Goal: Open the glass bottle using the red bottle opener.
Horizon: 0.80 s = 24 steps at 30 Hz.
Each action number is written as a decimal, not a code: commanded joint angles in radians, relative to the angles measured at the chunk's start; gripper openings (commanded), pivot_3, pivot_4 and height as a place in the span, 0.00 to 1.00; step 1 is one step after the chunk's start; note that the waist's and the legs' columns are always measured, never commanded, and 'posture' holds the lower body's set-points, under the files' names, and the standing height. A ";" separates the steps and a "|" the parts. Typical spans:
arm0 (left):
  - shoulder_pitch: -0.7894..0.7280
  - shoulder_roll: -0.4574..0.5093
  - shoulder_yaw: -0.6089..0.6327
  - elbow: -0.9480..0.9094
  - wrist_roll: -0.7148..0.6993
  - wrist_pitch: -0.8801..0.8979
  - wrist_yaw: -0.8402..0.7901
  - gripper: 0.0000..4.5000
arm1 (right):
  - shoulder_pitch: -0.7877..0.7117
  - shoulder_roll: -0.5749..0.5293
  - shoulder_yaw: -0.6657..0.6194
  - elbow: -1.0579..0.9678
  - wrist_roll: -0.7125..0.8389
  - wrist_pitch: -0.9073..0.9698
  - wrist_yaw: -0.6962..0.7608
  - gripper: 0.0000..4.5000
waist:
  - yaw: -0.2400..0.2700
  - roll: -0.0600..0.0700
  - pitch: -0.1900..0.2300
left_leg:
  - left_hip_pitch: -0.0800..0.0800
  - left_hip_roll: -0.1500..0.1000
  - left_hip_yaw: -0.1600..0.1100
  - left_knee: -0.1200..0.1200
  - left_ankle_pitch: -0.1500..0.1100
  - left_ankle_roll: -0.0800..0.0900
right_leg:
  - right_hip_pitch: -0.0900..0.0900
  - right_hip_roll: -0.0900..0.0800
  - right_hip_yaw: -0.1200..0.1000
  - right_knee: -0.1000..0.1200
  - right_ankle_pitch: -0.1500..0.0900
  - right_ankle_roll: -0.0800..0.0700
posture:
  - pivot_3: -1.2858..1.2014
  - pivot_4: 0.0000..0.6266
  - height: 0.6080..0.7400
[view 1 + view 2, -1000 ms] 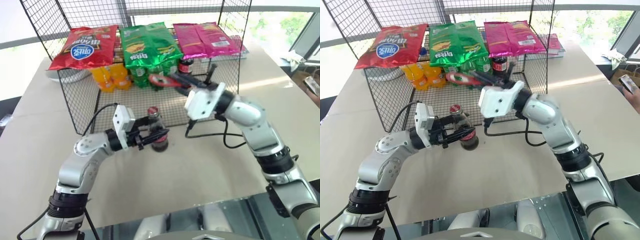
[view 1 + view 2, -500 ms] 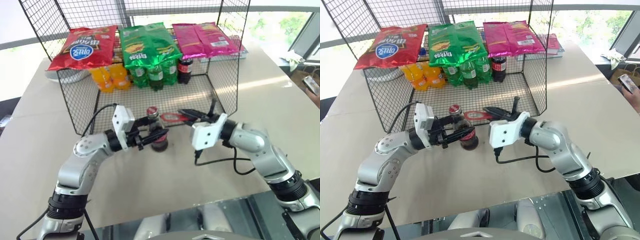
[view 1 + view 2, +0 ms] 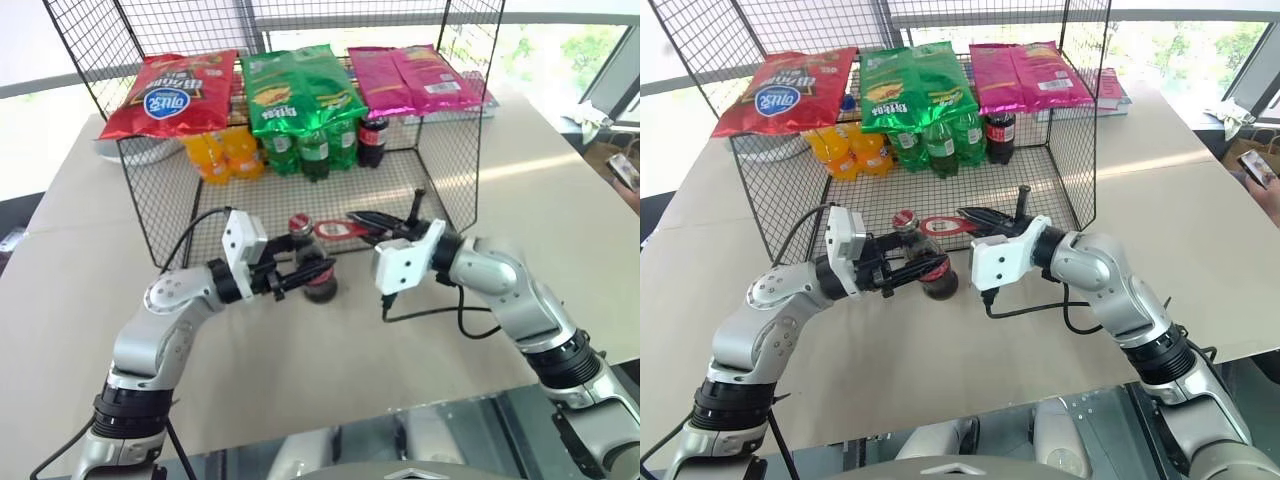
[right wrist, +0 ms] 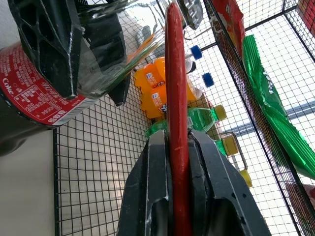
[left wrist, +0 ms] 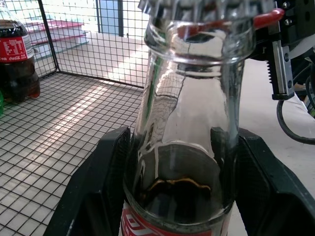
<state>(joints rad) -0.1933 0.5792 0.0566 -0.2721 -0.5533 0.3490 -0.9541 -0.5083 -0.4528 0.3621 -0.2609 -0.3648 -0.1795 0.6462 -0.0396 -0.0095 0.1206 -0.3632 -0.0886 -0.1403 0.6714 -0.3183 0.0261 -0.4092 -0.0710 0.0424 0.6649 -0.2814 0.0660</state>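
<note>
Two grippers meet over the table (image 3: pixel 90 260), in front of the wire rack (image 3: pixel 440 180). Between the left gripper's (image 3: pixel 312 269) fingers stands the glass bottle (image 3: pixel 312 262), upright and clamped at the shoulder just above its red label; its cap (image 3: pixel 299 222) is on. Glass is stiff, smooth and breakable, likely heavy with cola, so this high grip on the shoulder seems wise. Pinched flat in the right gripper (image 3: pixel 975 216), the red bottle opener (image 3: pixel 945 224) reaches out ahead of the fingertips, its ring head just beside the cap. Thin and rigid, it should lever well if held near the handle.
</note>
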 commanded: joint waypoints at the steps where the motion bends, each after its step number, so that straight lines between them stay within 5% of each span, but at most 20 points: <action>1: -0.012 0.001 -0.009 -0.010 -0.003 -0.018 -0.025 0.51 | -0.041 0.019 -0.028 -0.066 0.022 -0.009 -0.012 0.00 | 0.000 0.000 0.000 | 0.000 0.000 0.000 0.000 0.000 0.000 | 0.000 0.000 0.000 0.000 0.000 0.000 | 0.52 0.24 1.00; 15: -0.021 0.000 -0.006 0.031 0.006 -0.046 -0.052 0.51 | -0.056 0.042 -0.055 -0.095 0.038 0.021 -0.019 0.00 | -0.001 0.000 0.000 | 0.000 0.000 0.000 0.000 0.000 0.000 | 0.000 0.000 0.000 0.000 0.000 0.000 | 0.52 0.24 1.00; 24: -0.024 -0.012 -0.006 0.043 0.013 -0.067 -0.051 0.51 | 0.179 0.158 -0.139 -0.160 0.276 0.537 0.005 0.00 | 0.001 0.000 0.000 | 0.000 0.000 -0.001 0.000 0.000 0.000 | 0.000 0.000 0.000 0.000 0.000 0.000 | 0.52 0.24 1.00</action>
<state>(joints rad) -0.2128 0.5709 0.0427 -0.2242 -0.5420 0.2969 -1.0066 -0.3497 -0.3075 0.2585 -0.3572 -0.1580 0.2429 0.6408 -0.0381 -0.0093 0.1206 -0.3633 -0.0890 -0.1412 0.6715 -0.3183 0.0261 -0.4087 -0.0713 0.0421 0.6649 -0.2814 0.0660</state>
